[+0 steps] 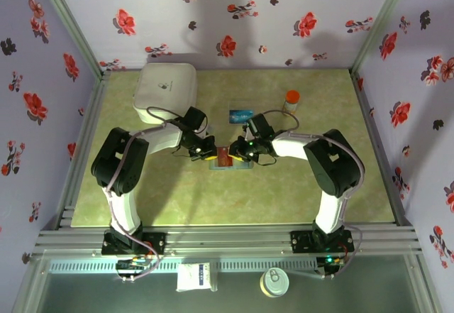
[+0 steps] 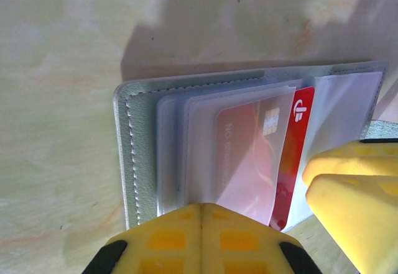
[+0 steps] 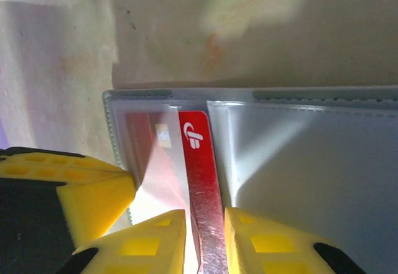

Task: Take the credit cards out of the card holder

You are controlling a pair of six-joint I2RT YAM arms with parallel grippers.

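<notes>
Parking the shut left gripper (image 2: pixel 200 215) at the edge of the card holder (image 2: pixel 134 156), mid-worktop. Flanking the bare strip of the red card (image 3: pixel 200 162) (the rest under its sleeve) with the narrowly parted right gripper (image 3: pixel 205 224); cannot tell if gripping.

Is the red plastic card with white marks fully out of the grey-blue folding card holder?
No, the red card lies partly tucked under the card holder's clear sleeve.

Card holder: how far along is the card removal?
Done: the blue card lies on the table, apart from the card holder. In hand: the red card sticks partway out of its sleeve, between the fingers of the right gripper; the shut left gripper sits at the holder's edge. Left: pulling the red card free.
</notes>
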